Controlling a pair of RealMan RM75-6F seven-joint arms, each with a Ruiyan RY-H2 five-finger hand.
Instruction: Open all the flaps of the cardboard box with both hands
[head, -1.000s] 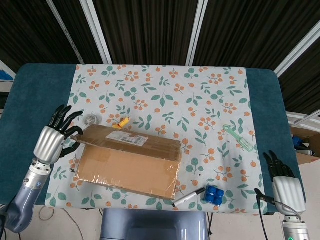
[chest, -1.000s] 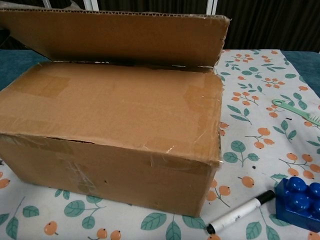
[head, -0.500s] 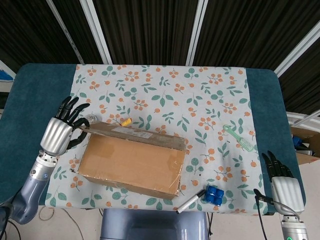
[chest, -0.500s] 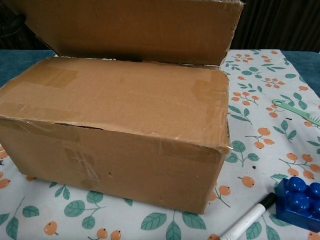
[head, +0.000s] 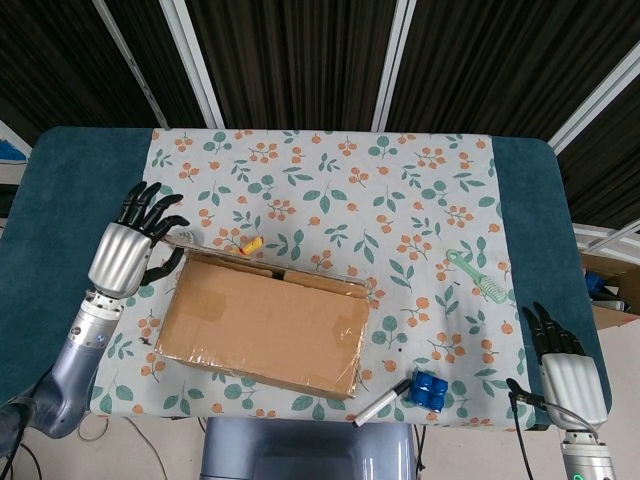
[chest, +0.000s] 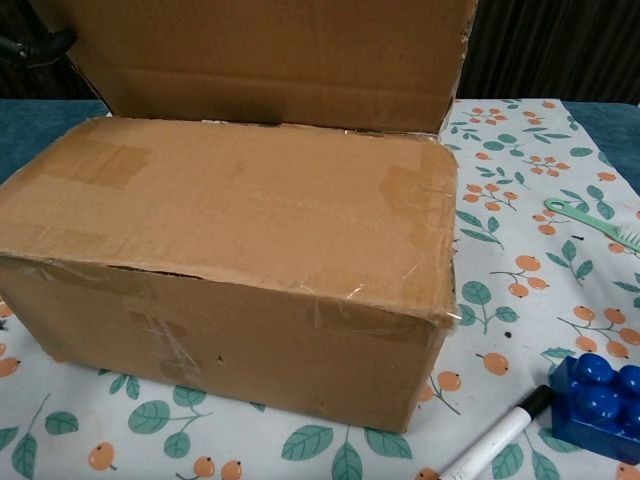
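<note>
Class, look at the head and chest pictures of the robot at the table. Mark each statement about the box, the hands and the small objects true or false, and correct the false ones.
1. The far flap of the cardboard box is raised. True.
2. The near flap lies flat on the box. True.
3. The right hand grips the box. False: it is at the table's near right edge, apart from the box, holding nothing.
4. The left hand is at the box's far left corner. True.
5. The blue toy brick is inside the box. False: it sits on the tablecloth beside the marker.
</note>
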